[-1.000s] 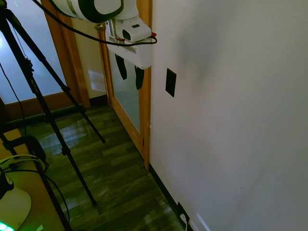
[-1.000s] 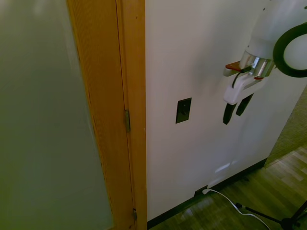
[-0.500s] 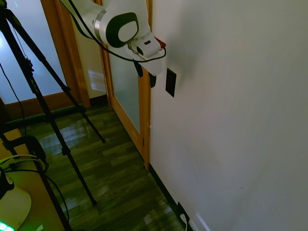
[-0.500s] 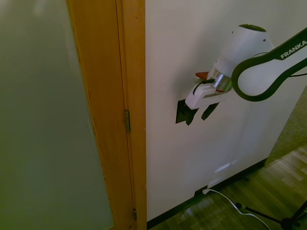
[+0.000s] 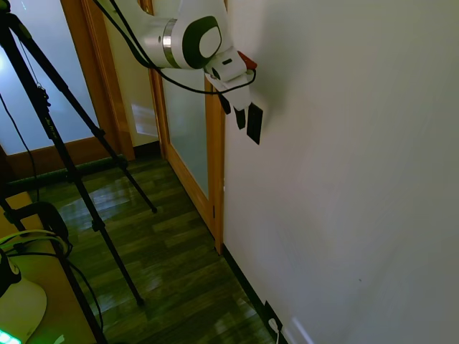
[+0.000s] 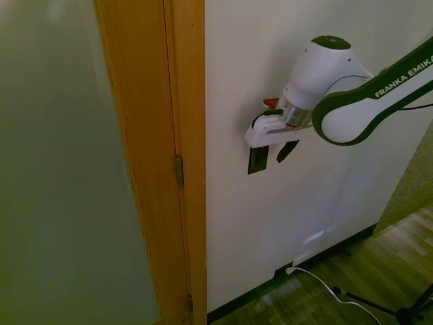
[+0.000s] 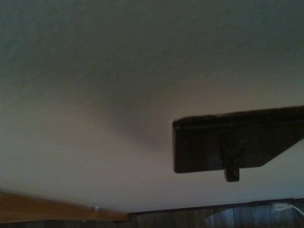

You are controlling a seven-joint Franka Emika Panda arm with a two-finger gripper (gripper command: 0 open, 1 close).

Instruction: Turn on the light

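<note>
The light switch (image 5: 254, 127) is a small flat black upright plate on the white wall, just right of the wooden door frame; no lamp is in view. My gripper (image 5: 233, 111) is tilted toward the wall, open, with nothing between its fingers. One fingertip (image 5: 241, 117) lies right at the plate's upper edge. In the second exterior view the gripper (image 6: 272, 154) covers the top of the switch (image 6: 256, 162), and one finger (image 6: 287, 150) hangs to the right of it. The wrist view shows the switch (image 7: 228, 142) up close, with a small toggle (image 7: 231, 167) sticking out.
A wooden door frame (image 5: 215, 172) with a frosted glass door (image 6: 61, 169) stands beside the switch. Low on the wall, at the baseboard, sits a black socket with a white plug (image 5: 273, 324). The floor is dark wood planks (image 5: 165, 251).
The arm has swung from out in the room toward the wall. The gripper has tilted and closed in on the switch plate, and its fingers now reach the plate's top.
</note>
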